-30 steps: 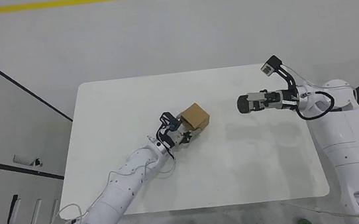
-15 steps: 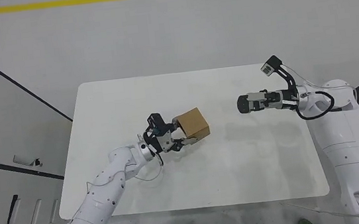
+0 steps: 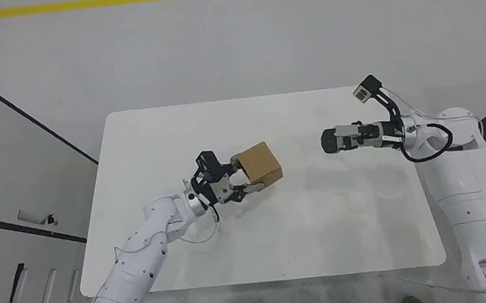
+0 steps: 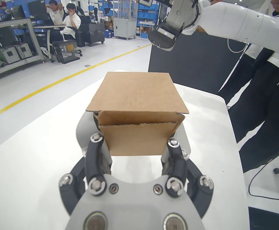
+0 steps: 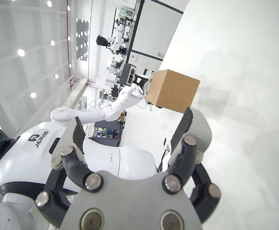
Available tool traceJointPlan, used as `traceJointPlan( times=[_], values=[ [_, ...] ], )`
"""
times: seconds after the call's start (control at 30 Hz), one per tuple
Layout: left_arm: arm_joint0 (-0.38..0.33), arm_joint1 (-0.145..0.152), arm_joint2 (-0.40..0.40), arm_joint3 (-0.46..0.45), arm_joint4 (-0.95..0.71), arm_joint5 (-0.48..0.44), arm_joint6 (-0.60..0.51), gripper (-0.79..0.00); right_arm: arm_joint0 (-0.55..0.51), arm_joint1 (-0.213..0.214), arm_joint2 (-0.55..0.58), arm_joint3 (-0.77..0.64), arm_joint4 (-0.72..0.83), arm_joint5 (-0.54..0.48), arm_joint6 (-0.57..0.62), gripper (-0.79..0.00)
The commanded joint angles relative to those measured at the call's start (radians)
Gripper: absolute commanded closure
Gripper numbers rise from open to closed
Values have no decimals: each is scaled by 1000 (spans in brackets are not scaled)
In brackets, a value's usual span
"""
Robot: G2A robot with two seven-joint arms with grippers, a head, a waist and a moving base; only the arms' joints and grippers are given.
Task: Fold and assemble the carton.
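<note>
one plain brown cube-shaped carton (image 3: 257,163)

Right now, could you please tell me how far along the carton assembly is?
Done: the carton is formed into a box, its visible faces closed, and the end flap facing the left wrist is folded across. In hand: the left gripper clamps that end; the right gripper hangs open, apart from it. Left: probably seating that flap, whose raw edge shows, then releasing.

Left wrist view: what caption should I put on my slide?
Left jaws clamp the flap end of the brown carton at a white table.
</note>
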Motion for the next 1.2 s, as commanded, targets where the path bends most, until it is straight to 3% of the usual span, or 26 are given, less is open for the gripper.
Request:
traceJointPlan(
  times=[0.0,0.17,0.4,0.87,1.17],
  values=[
    [39,16,-51,-84,15,-22,13,0,0,0,0,0,0,0,0,-785],
    [154,50,-173,-306,30,-78,31,0,0,0,0,0,0,0,0,-785],
    [271,76,-290,-542,-11,-125,-34,0,0,0,0,0,0,0,0,-785],
    [276,77,-292,-551,-17,-121,-36,0,0,0,0,0,0,0,0,-785],
    [241,88,-319,-737,-114,-182,-151,0,0,0,0,0,0,0,0,-785]
  ],
)
